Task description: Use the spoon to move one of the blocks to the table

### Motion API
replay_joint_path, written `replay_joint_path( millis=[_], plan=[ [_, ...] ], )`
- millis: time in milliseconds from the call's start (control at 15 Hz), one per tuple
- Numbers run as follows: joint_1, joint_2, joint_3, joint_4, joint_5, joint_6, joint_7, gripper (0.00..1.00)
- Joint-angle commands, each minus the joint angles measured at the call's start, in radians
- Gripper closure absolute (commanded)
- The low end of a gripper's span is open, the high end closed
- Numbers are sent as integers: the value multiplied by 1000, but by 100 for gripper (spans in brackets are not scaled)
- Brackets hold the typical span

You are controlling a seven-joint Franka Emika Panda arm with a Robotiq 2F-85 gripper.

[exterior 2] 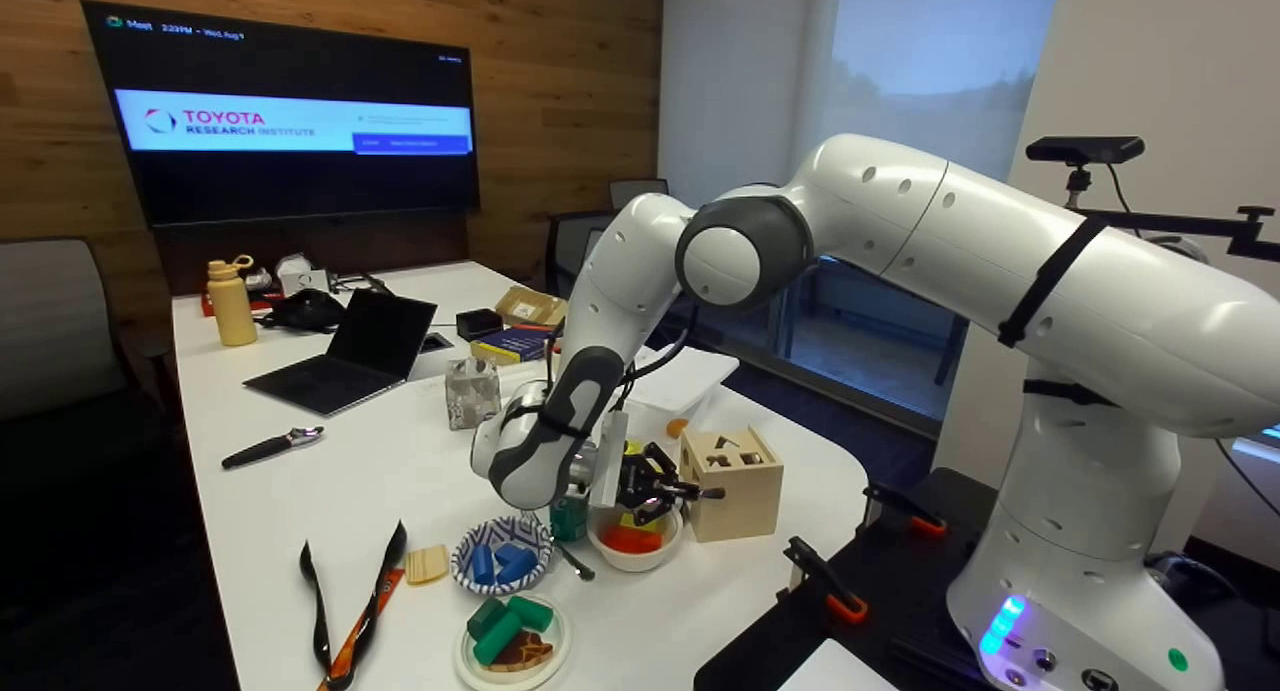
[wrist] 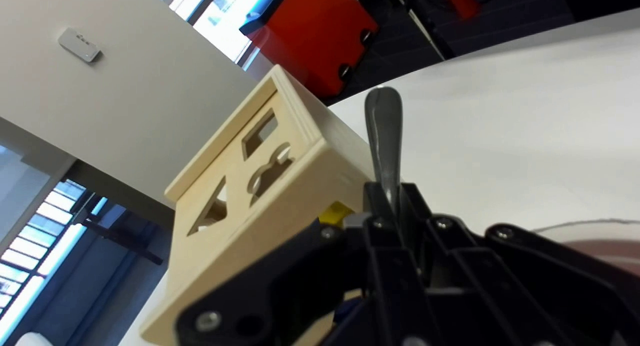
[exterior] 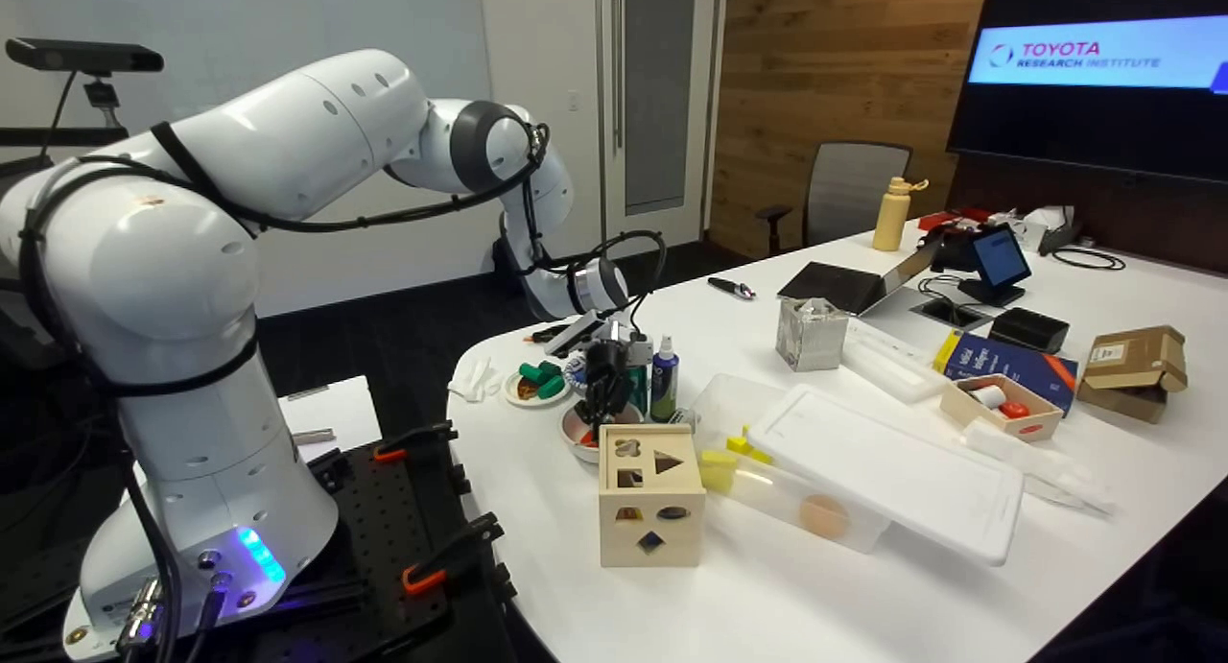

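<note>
My gripper (wrist: 392, 201) is shut on the metal handle of the spoon (wrist: 386, 130); the spoon's other end is hidden. In an exterior view the gripper (exterior 2: 692, 493) is above a white bowl (exterior 2: 645, 562), and the handle tip points toward the wooden box. Orange-red blocks (exterior 2: 632, 540) and a bit of yellow block (exterior 2: 632, 520) show in that bowl. In an exterior view the gripper (exterior: 602, 415) hides much of the bowl (exterior: 570, 438). The bowl's rim also shows at the right of the wrist view (wrist: 590, 229). The white table (exterior: 758, 605) lies beneath everything.
A pale wooden box (exterior: 650, 529) with cut-out holes stands right beside the bowl. A clear bin (exterior: 767, 495) with yellow pieces and a tilted white lid (exterior: 892, 471) lies behind it. A patterned bowl (exterior 2: 540, 569), a plate with green pieces (exterior 2: 465, 661) and tongs (exterior 2: 375, 601) lie nearby.
</note>
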Motion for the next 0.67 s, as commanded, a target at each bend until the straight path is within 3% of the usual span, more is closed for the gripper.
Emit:
replay_joint_path(
  millis=[0, 600],
  plan=[
    [24, 43, -3, 50, -19, -46, -1, 97],
    [29, -12, 22, -7, 21, -32, 24, 97]
  ],
)
